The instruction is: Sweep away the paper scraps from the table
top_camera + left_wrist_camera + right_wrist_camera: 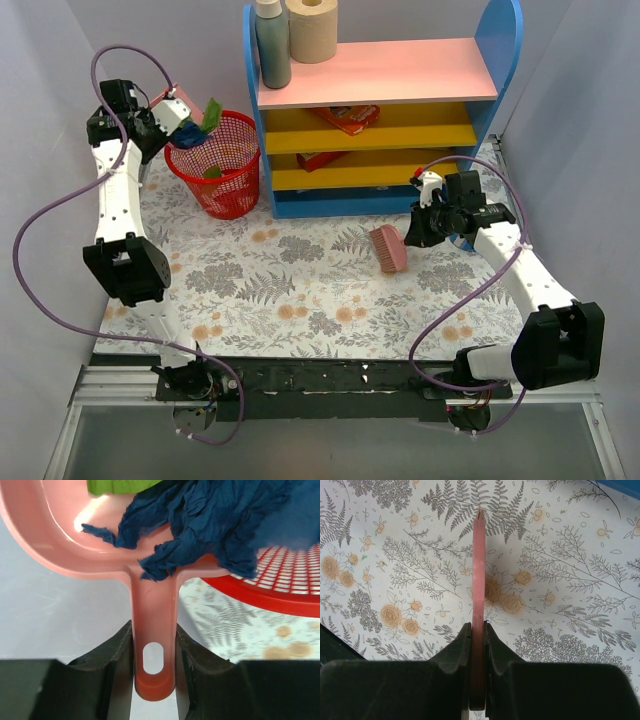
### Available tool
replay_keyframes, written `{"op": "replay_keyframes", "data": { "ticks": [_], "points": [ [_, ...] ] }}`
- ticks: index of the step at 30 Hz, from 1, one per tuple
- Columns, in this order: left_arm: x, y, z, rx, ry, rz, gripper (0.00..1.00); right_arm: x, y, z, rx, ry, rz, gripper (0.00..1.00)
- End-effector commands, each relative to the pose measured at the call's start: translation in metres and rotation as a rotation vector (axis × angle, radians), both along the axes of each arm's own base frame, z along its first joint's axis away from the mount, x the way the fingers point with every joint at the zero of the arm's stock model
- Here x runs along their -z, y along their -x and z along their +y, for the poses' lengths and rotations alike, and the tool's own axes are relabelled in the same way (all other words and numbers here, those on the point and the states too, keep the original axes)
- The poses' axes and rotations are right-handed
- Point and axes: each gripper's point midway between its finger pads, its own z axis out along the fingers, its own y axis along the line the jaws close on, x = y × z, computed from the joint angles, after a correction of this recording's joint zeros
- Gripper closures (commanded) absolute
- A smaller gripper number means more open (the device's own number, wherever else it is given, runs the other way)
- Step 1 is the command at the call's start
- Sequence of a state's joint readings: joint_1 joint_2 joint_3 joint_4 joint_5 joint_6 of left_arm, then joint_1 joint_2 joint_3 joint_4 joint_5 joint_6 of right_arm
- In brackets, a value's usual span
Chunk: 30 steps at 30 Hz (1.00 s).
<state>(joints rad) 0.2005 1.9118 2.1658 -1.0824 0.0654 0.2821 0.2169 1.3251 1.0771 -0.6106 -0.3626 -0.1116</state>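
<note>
Where it spills over the lip of a pink dustpan [65,535], the dark blue scrap [210,525] is a loose, heavily creased wad with ragged, torn-looking edges. One frayed corner trails down onto the pan's handle [154,625], and its far side hangs over the rim of the red mesh basket [280,580]. A bright green scrap [120,486] sits behind it in the pan, only its smooth lower edge in view. From above, another green scrap [212,172] lies inside the basket, against the mesh. The pan is held tilted above the basket's left rim by the left gripper [154,670], whose two dark fingers are pressed against either side of the handle level with its oval hanging slot. Under and in front of the basket lies the table [300,290], its white cloth printed with grey ferns and peach flowers. Well to the right of the basket, the right gripper [478,635] is clamped on a pink brush [388,248], which shows edge-on as a thin strip from the wrist, with the bristle end beside the cloth.
</note>
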Motion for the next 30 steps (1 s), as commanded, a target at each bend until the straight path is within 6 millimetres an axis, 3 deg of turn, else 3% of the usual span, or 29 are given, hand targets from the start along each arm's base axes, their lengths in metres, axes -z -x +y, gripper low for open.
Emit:
{"op": "replay_keyframes", "data": {
  "ticks": [1,2,3,5,7,8,13,16,21,23,28,29,30],
  "points": [
    [-0.066,-0.015,0.01,0.153,-0.352,-0.167,1.0,-0.008,-0.001,-0.001,0.007,-0.022,-0.047,0.99],
    [-0.06,-0.013,0.006,0.186,-0.385,-0.165,1.0,-0.008,0.0,-0.001,0.007,-0.024,-0.045,0.99],
    [-0.073,-0.019,0.006,0.206,-0.437,-0.22,1.0,-0.008,0.0,-0.001,0.007,-0.024,-0.045,0.99],
    [-0.07,-0.017,0.001,0.307,-0.562,-0.209,1.0,-0.01,-0.002,-0.002,0.01,-0.02,-0.05,0.99],
    [-0.081,-0.024,-0.006,0.38,-0.668,-0.261,1.0,-0.01,-0.003,-0.002,0.01,-0.023,-0.051,0.99],
    [-0.076,-0.02,-0.009,0.413,-0.693,-0.258,1.0,-0.012,-0.003,-0.002,0.01,-0.024,-0.055,0.99],
    [-0.09,-0.028,-0.01,0.415,-0.799,-0.346,1.0,-0.011,-0.002,-0.003,0.011,-0.023,-0.053,0.99],
    [-0.099,-0.03,-0.008,0.379,-0.781,-0.365,1.0,-0.009,0.001,-0.003,0.01,-0.024,-0.048,0.99],
    [-0.098,-0.03,-0.004,0.323,-0.734,-0.368,1.0,-0.007,0.001,-0.003,0.008,-0.028,-0.04,0.99],
    [-0.107,-0.031,-0.003,0.277,-0.694,-0.401,1.0,-0.009,-0.001,-0.002,0.007,-0.03,-0.044,0.99],
    [-0.14,-0.032,0.01,-0.022,-0.385,-0.532,1.0,-0.011,-0.005,-0.001,0.006,-0.029,-0.048,0.99],
    [-0.161,-0.034,0.014,-0.067,-0.326,-0.579,1.0,-0.011,-0.005,-0.002,0.008,-0.027,-0.048,0.99],
    [-0.152,-0.03,0.012,-0.091,-0.263,-0.532,1.0,-0.009,-0.004,-0.002,0.008,-0.026,-0.042,0.99]
  ]
}}
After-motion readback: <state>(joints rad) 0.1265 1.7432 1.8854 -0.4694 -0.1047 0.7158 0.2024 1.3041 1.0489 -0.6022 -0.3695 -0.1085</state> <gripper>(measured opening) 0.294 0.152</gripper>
